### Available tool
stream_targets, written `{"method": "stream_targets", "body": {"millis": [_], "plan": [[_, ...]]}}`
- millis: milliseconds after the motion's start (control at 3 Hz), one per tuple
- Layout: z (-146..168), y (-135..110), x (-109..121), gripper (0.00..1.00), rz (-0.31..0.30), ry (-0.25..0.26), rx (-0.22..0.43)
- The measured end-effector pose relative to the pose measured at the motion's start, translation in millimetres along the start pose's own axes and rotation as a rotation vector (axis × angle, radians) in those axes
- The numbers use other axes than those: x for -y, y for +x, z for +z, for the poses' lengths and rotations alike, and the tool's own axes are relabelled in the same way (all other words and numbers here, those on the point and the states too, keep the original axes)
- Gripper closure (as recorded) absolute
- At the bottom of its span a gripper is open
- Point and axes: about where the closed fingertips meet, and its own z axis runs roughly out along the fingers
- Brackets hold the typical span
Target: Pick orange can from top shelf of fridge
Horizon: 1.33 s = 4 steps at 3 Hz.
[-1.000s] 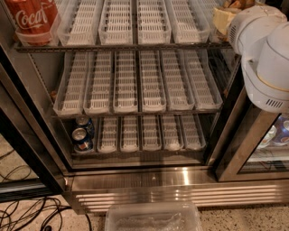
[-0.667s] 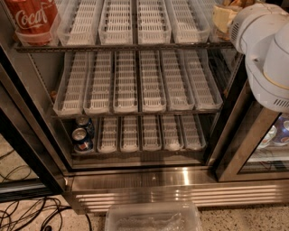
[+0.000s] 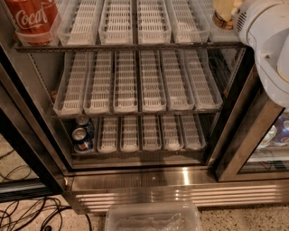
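Mostly hidden: gripper [image 3: 235,6] sits behind the white arm housing [image 3: 266,40] at top right, against the orange can [image 3: 222,14]; spread or pinching, cannot tell. Can stands upright at the right end of the top shelf [image 3: 131,46], near its front edge, probably easy reach. No writing legible on it. Far left, red can [image 3: 31,18] reads "Coca". 2 blue cans [image 3: 81,135] low in the fridge [image 3: 180,180], labels unreadable
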Motion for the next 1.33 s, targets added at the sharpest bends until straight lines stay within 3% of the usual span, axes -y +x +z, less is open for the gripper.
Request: {"method": "stream_targets", "body": {"millis": [667,1000,1333], "plan": [[-19,-2,-17,1.0,0.035,-0.074,-0.031],[-43,16,-57,1.0,0.03,-0.188,-0.116],[-52,20,-66,1.0,0.02,-0.231,-0.154]]}}
